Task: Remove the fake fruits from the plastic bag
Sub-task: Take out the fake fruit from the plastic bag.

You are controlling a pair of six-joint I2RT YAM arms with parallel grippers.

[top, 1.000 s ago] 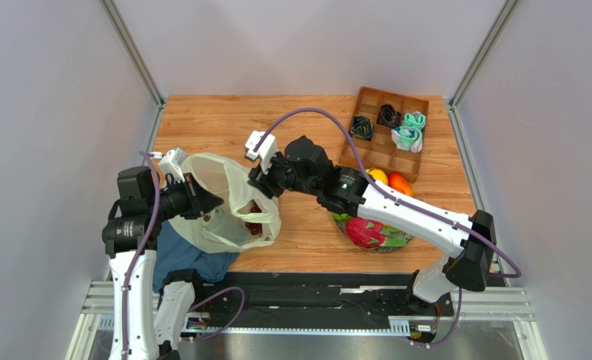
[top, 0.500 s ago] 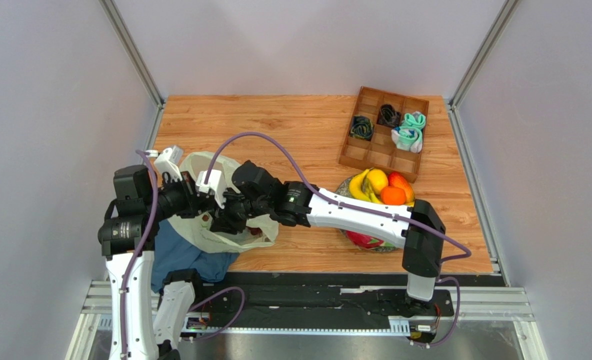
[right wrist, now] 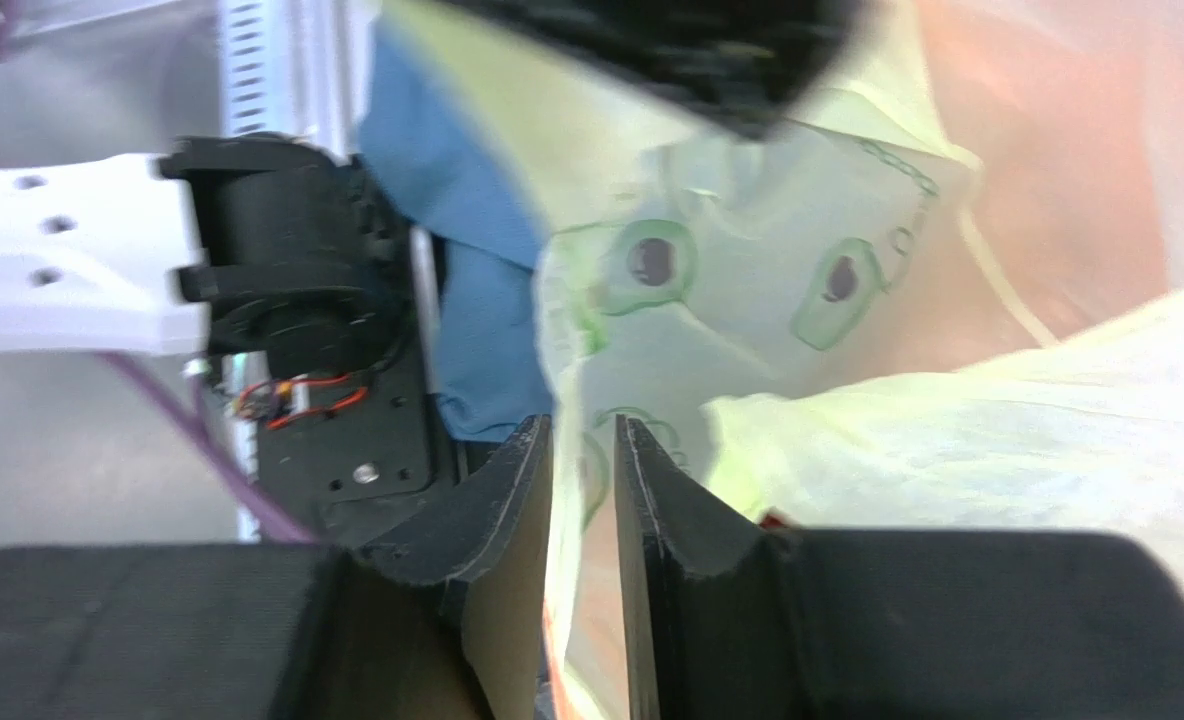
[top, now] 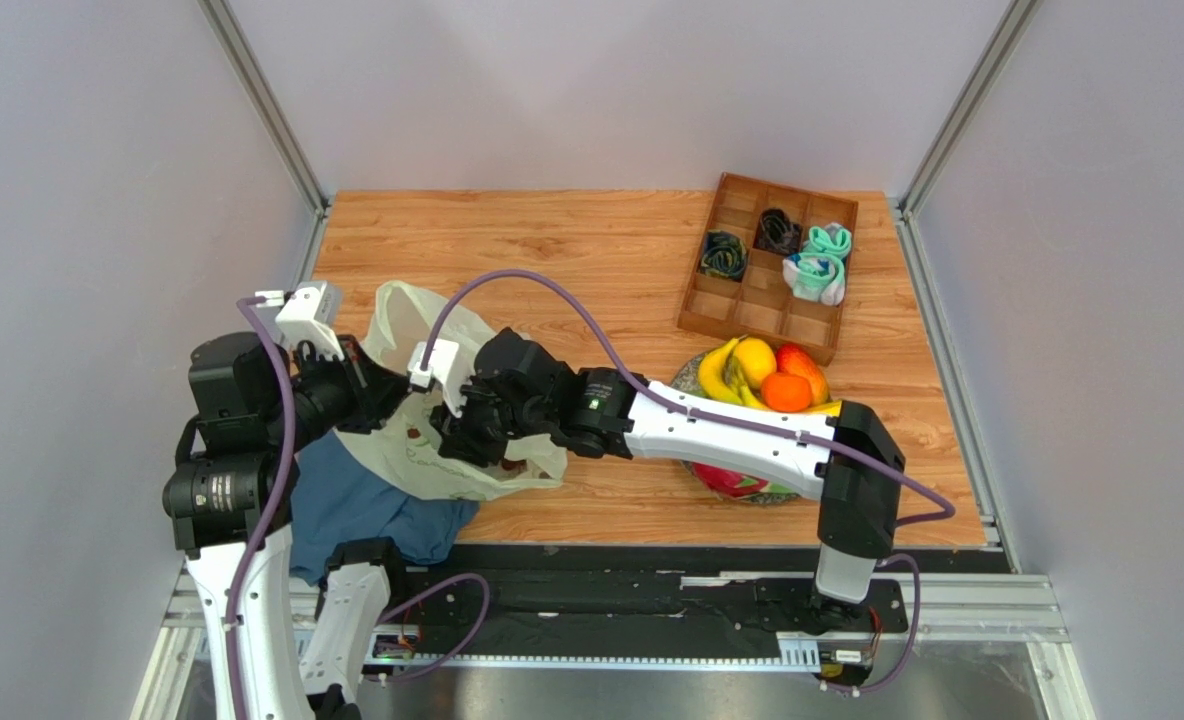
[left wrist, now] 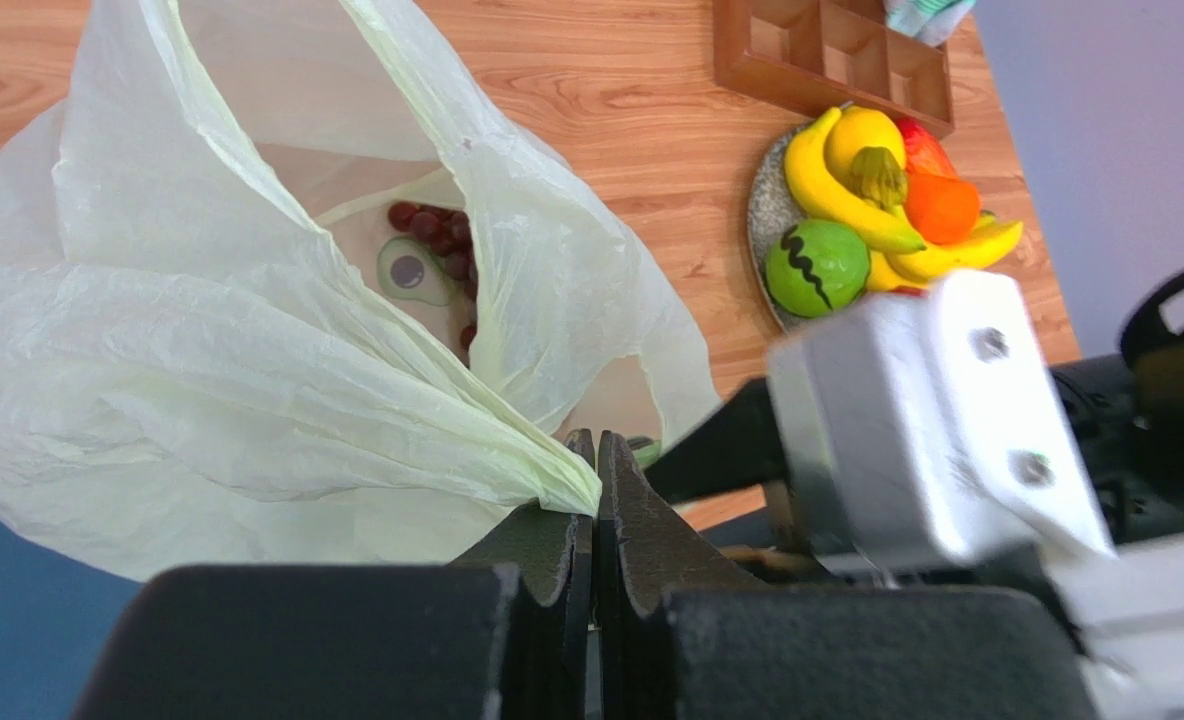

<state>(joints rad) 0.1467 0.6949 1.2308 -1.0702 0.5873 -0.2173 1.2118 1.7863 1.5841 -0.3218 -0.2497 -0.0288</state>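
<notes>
The pale yellow-green plastic bag [top: 403, 323] lies open at the table's left. My left gripper [top: 377, 398] is shut on its bunched near edge [left wrist: 553, 488]. My right gripper [top: 456, 438] reaches into the bag's mouth. Its jaws stand a narrow gap apart, with a sheet of bag film [right wrist: 583, 300] running between them [right wrist: 583, 435]. Dark purple grapes [left wrist: 433, 233] lie inside the bag and also show in the top view [top: 516, 468]. Bananas [top: 721, 372], a lemon [top: 756, 357], oranges [top: 786, 390], a dragon fruit [top: 726, 480] and a small green watermelon [left wrist: 816, 266] sit in a bowl [left wrist: 756, 225].
A blue cloth [top: 358, 510] lies under the bag at the near left edge. A wooden divided tray [top: 764, 293] with rolled socks [top: 819, 267] stands at the back right. The right arm stretches across the near middle of the table.
My right gripper has moved left from the bag's mouth deeper into the bag. My left gripper has drawn the bag's edge a little leftward.
</notes>
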